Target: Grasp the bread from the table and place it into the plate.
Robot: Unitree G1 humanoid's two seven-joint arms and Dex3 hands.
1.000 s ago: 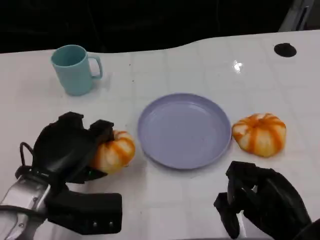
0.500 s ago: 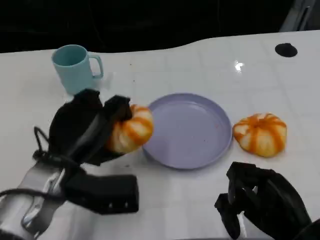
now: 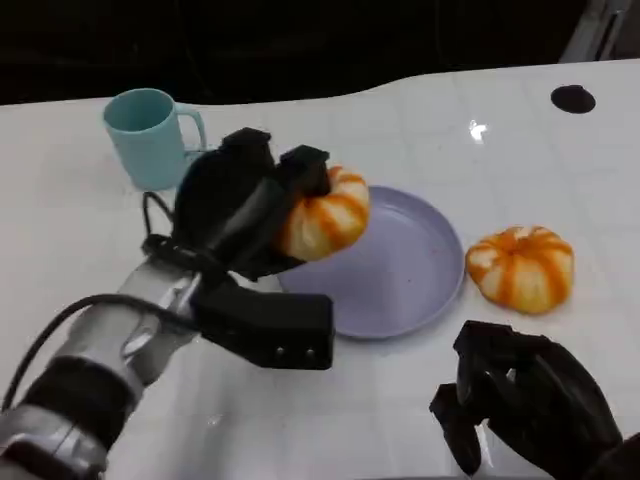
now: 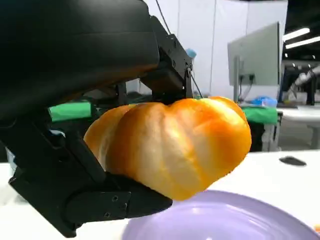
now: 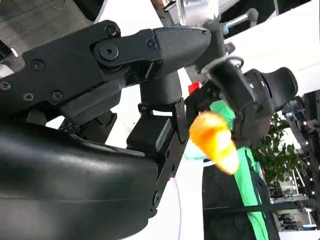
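Left hand (image 3: 240, 205) grips round orange-striped bread roll (image 3: 325, 215), held above near-left rim of lilac plastic plate (image 3: 400, 265). Right hand (image 3: 520, 405) hovers above the table, fingers curled, holding nothing. Risk: release this near rim, roll tips off onto white table (image 3: 420, 120).

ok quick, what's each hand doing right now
Left hand: holding a bread above the plate.
Right hand: fingers curled in, holding nothing, hovering near the table edge.
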